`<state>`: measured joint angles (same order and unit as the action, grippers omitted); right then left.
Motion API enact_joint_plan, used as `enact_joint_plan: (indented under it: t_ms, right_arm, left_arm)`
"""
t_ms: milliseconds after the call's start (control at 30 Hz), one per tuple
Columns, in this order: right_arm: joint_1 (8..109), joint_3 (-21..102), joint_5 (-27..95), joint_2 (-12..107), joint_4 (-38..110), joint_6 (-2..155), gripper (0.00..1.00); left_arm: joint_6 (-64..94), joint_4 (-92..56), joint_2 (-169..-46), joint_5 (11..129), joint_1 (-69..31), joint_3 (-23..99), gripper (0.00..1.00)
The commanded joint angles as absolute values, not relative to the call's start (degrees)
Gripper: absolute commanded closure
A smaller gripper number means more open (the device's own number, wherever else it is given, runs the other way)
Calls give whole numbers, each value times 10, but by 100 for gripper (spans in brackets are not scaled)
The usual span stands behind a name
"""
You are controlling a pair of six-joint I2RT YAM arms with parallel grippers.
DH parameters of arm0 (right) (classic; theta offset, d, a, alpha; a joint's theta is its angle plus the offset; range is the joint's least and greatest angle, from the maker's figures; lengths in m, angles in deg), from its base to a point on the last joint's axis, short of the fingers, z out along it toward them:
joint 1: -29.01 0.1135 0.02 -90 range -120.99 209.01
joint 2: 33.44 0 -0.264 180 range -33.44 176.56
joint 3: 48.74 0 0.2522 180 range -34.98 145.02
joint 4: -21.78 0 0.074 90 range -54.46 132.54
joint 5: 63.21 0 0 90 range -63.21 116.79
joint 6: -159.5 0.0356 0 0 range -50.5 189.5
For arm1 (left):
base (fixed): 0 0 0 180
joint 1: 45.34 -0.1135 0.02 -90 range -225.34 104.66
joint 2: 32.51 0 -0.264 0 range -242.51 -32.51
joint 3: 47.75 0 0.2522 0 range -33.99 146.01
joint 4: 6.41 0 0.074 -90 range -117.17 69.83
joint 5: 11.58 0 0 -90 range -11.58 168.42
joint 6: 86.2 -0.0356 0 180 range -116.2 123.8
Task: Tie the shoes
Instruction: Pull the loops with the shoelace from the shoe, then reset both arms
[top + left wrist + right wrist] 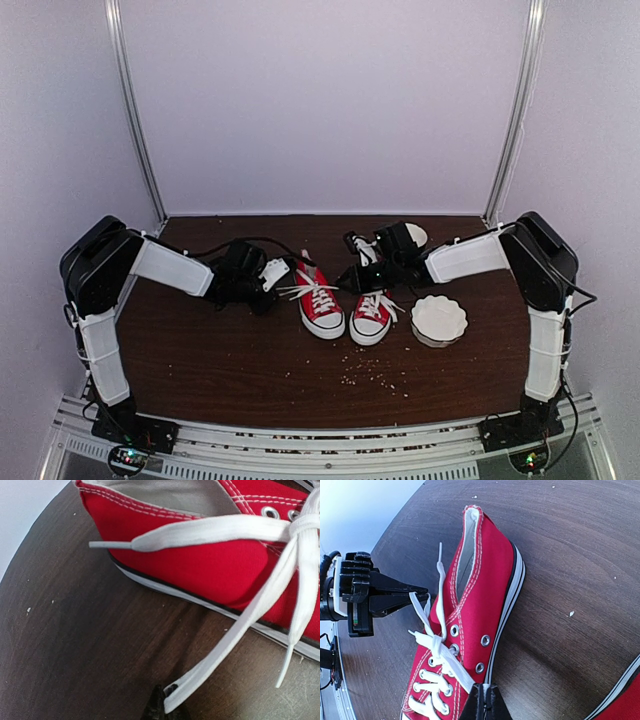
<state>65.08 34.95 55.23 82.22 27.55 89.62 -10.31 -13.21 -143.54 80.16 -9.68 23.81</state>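
Left gripper (pixel 421 596) was clamped on one bow loop of the left shoe's (pixel 321 303) lace (pixel 240 625), stretched out sideways. Right gripper (pixel 484 695) looked pinched on the other loop. We read that as tensioning for a knot. Right shoe (pixel 371 318) sat just beside, mid-table (pixel 200 350).

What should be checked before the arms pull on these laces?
1. Left gripper shut on one lace loop: ok.
2. Right gripper shut on the other lace loop of the same shoe: ok.
3. Laces crossed over the tongue: ok, at the crossing.
4. Bow loops formed: ok, one in each gripper.
5. Second shoe tied: cannot tell.
6. White bowl apart from the shoes: ok.
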Motion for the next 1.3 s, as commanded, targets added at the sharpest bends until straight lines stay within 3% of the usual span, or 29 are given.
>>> enact_joint_plan:
  t_ms: [0, 233, 300, 367, 467, 600, 867, 967, 1033, 1100, 1267]
  right_arm:
    - [640, 342, 525, 817, 302, 887, 100]
    - [641, 357, 554, 822, 298, 891, 100]
    - [642, 364, 571, 821, 294, 895, 93]
    - [643, 362, 590, 813, 275, 904, 83]
    - [642, 357, 599, 793, 256, 910, 70]
    - [642, 349, 589, 749, 259, 902, 58]
    - [618, 280, 518, 615, 256, 869, 42]
    - [583, 217, 465, 546, 230, 874, 29]
    - [554, 163, 415, 498, 216, 880, 11]
    - [532, 117, 349, 453, 215, 876, 2]
    - [488, 11, 195, 341, 202, 869, 0]
  left_arm:
    - [-99, -151, -1426, 808, -109, 232, 100]
    - [-125, -146, -1415, 755, -87, 234, 100]
    - [-148, -124, -1401, 756, -64, 219, 74]
    - [-162, -104, -1382, 759, -46, 203, 55]
    - [-156, -88, -1354, 756, -41, 187, 38]
    - [-151, -80, -1310, 751, -41, 158, 25]
    - [-87, -38, -1202, 821, -55, 80, 12]
    - [-35, -43, -1156, 865, -85, 55, 3]
    - [-2, -38, -1124, 893, -106, 30, 2]
    - [35, -30, -1090, 916, -131, 2, 2]
    - [119, -36, -1020, 958, -222, -53, 2]
